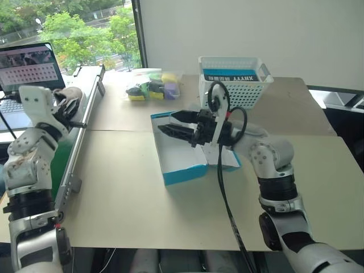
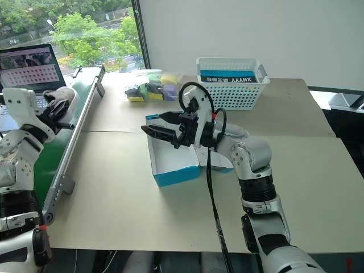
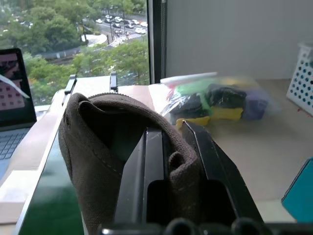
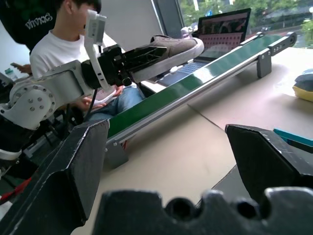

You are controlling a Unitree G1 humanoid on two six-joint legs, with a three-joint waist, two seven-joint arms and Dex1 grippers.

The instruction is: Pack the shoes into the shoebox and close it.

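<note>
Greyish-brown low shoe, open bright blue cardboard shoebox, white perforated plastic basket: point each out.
greyish-brown low shoe (image 4: 166, 49): right wrist view, its side upper.
open bright blue cardboard shoebox (image 1: 185, 174): left eye view, near outer wall.
white perforated plastic basket (image 1: 236, 94): left eye view, front wall.

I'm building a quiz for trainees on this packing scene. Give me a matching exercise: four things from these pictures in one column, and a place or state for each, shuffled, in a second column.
Things:
1. greyish-brown fabric shoe
2. bright blue cardboard shoebox
3. white perforated plastic basket
4. right end effector

Places or states:
A. open, holding nothing, above the box
B. lying open on the table, no shoe inside
C. clamped in the left end effector above the green conveyor belt
D. standing at the table's far side, behind the box

Pairs: 1-C, 2-B, 3-D, 4-A
</note>
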